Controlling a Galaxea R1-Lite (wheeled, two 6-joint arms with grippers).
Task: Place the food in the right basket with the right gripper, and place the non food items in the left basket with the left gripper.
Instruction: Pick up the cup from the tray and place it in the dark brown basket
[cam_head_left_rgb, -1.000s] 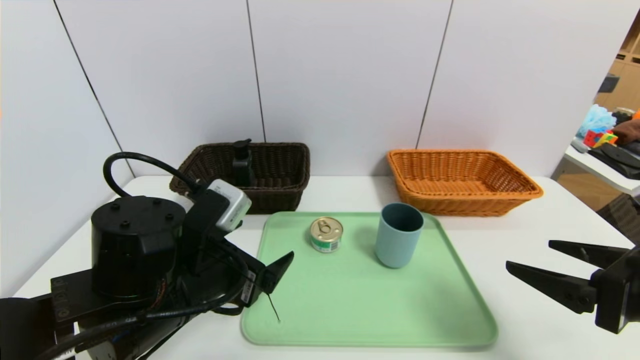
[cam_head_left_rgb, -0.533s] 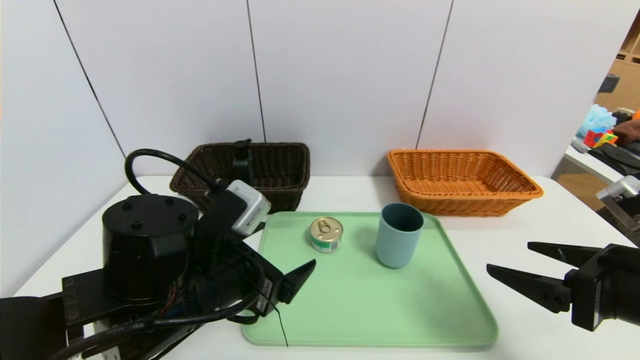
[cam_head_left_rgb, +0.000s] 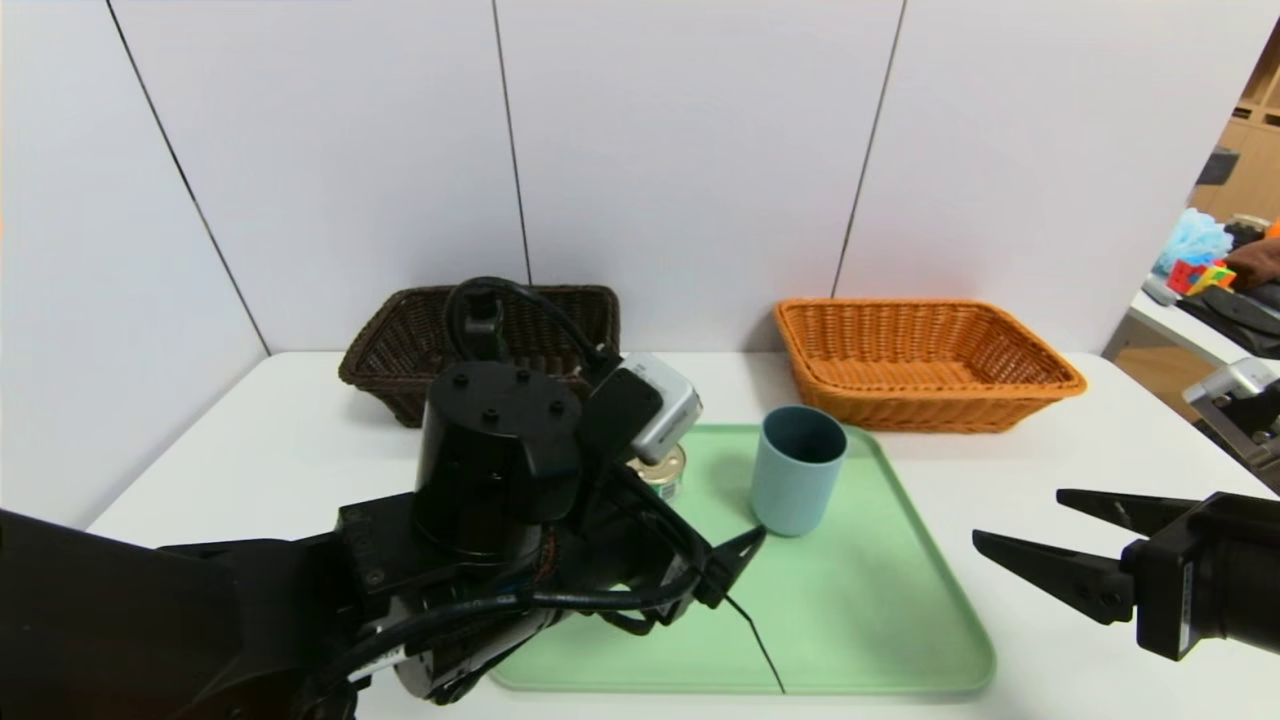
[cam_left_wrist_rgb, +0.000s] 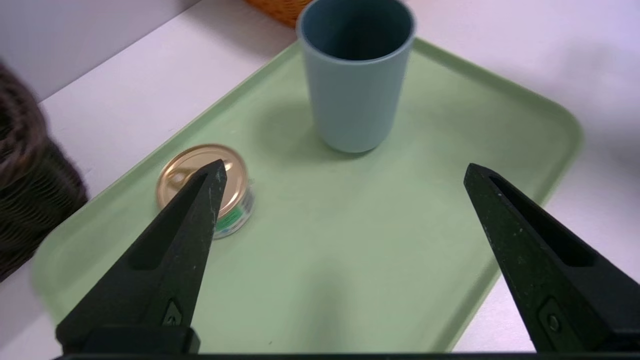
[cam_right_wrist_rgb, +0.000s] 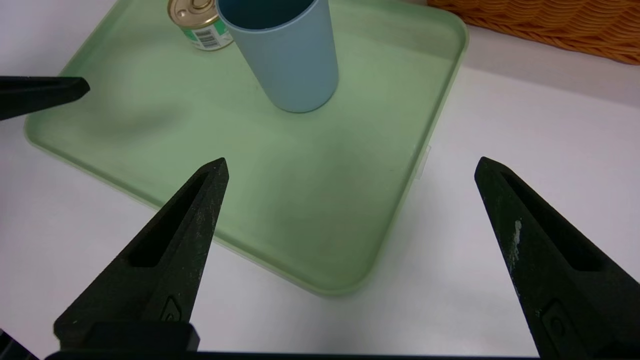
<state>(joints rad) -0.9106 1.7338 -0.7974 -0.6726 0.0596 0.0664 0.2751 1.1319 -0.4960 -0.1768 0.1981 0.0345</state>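
Landmark: green tray (cam_head_left_rgb: 900, 640), lying on the white table (cam_head_left_rgb: 300, 440).

- Blue-grey cup (cam_head_left_rgb: 797, 468): standing upright on the tray's far half, mouth up, holding nothing visible.
- Tin can (cam_left_wrist_rgb: 210, 190): sitting on the tray beside the cup, apart from it, gold lid facing up; in the head view the left arm is covering most of it.
- Left gripper (cam_left_wrist_rgb: 342, 170): hovering over the tray's near half, pointing toward the cup; jaws spread wide, gripping nothing.
- Right gripper (cam_head_left_rgb: 1020, 520): hanging over the table just off the tray's right edge; jaws spread wide, gripping nothing.
- Left basket (cam_head_left_rgb: 400, 350): sitting beyond the tray's far left corner; black pump bottle (cam_head_left_rgb: 484, 318) standing inside it.
- Right basket (cam_head_left_rgb: 925, 360): sitting beyond the tray's far right corner, nothing showing inside.
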